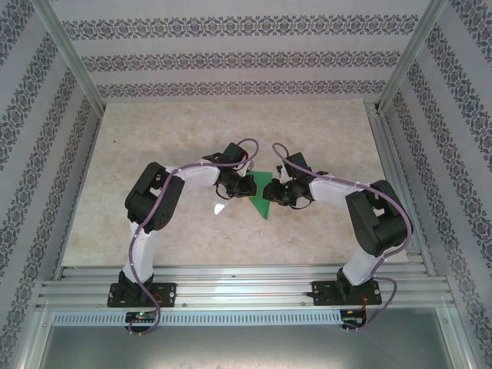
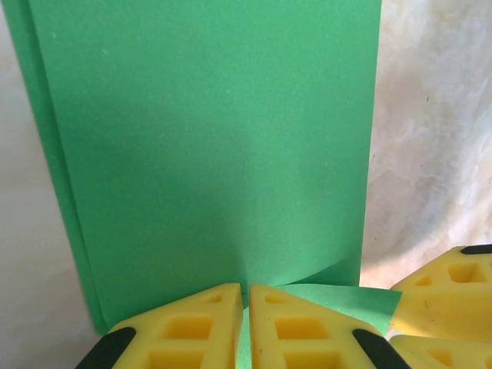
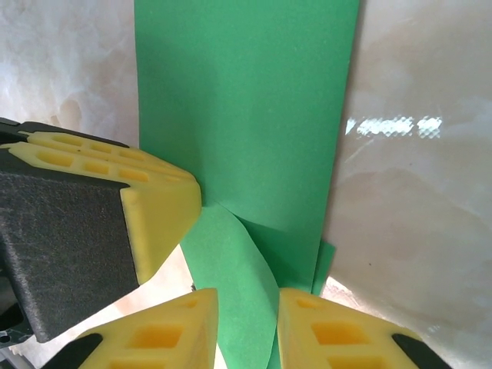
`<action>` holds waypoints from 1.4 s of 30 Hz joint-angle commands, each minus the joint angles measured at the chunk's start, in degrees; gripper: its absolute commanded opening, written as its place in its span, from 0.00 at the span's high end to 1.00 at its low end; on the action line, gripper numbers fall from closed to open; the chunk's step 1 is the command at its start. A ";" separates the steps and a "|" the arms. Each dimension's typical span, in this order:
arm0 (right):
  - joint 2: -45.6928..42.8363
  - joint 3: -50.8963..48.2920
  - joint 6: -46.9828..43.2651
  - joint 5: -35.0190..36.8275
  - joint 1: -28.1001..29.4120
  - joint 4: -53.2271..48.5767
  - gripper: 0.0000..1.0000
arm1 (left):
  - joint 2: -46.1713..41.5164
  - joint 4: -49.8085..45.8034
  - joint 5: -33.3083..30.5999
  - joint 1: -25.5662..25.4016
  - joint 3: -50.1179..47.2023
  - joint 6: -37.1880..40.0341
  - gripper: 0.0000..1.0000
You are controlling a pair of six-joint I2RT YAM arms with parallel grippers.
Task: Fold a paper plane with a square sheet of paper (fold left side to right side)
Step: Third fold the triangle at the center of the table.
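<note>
Square sheet of paper (image 1: 264,201) sits at the middle of the table (image 1: 192,138), wedged between the two arms, and from above it reads as a green wedge tapering toward the near edge, so its long axis runs far to near. The left gripper (image 1: 247,187) meets it from the left and the right gripper (image 1: 278,192) from the right, both at the paper and neither clearly nearer.

In the left wrist view the left gripper (image 2: 246,294) has its jaws pressed almost together with green paper in the slit: it is pinching the sheet, which shows a doubled layer along one edge. In the right wrist view the right gripper (image 3: 247,298) stands narrow around a curled flap (whether it actually clamps that flap I cannot tell).

For a left-to-right fold, I judge the left arm must carry its pinched edge across toward the right gripper, square to the long axis.
</note>
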 commanded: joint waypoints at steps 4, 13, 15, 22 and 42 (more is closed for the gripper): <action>1.44 2.24 -1.20 0.57 0.56 1.26 0.83 | 2.21 -3.30 -3.62 -0.03 -0.22 1.51 0.86; 4.08 4.25 -3.47 1.81 0.41 -0.41 1.00 | 1.97 -3.32 -3.60 -0.09 -0.36 1.50 0.86; 4.59 4.70 -4.11 2.49 0.30 -0.85 1.00 | 1.93 -3.34 -3.62 -0.05 -0.31 1.50 0.86; 6.79 5.08 -4.77 2.36 0.08 -1.05 1.00 | 1.80 -3.69 -3.22 -0.10 0.28 1.50 0.86; 7.45 3.03 -5.08 2.74 0.38 -0.95 1.00 | 4.40 -11.99 -1.52 1.74 16.08 3.89 0.80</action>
